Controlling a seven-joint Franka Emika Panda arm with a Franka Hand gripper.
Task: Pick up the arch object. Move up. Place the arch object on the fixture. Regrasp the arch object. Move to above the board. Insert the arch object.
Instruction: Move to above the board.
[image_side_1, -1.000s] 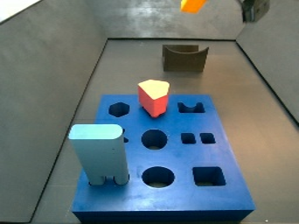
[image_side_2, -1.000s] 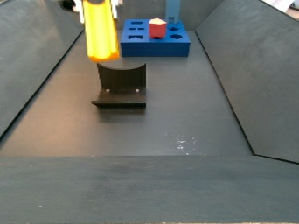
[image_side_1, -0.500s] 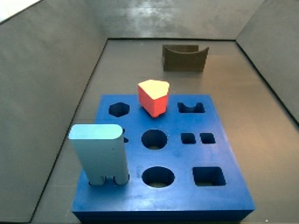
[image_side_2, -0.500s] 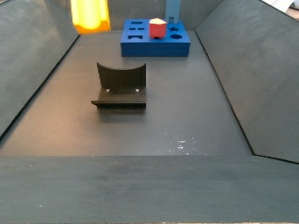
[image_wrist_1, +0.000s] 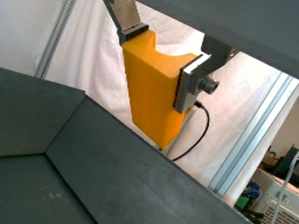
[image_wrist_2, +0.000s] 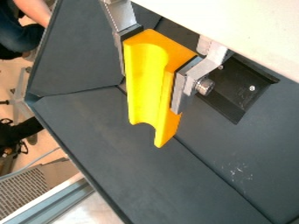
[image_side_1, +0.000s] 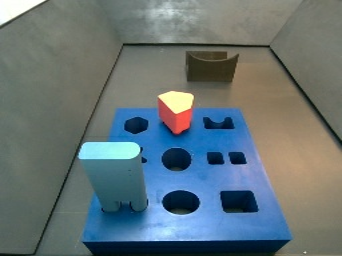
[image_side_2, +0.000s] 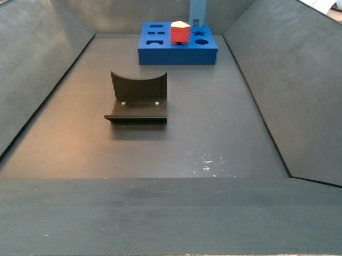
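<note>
- Gripper (image_wrist_1: 162, 63) sits high above the enclosure floor and out of both side views; in both wrist views its silver fingers (image_wrist_1: 193, 79) are pinched onto the arch object (image_wrist_1: 152, 92), one plate on each narrow side.
- Arch object hangs lengthwise below the fingers, a rounded groove running along its length, clearest in a wrist view (image_wrist_2: 152, 87).
- It looks like a rigid, smooth-faced yellow-orange block, probably light; no sag or flex shows. Smooth faces may slip or swing in the pads if the hold is shallow.
- The hold is near the upper end, so most of the block is unsupported; a grip on the flat sides near the middle would probably steady it better for insertion.
- Fixture (image_side_2: 138, 97) stands bare on the dark floor, well apart from the board (image_side_1: 261, 215).
- Board carries a red prism peg (image_side_1: 175, 110) and a light-blue block (image_side_1: 112, 174); the arch-shaped hole (image_side_1: 218, 122) beside the red peg is open.
- Judging by this, the lift is the step in hand, with the move to above the board next.
</note>
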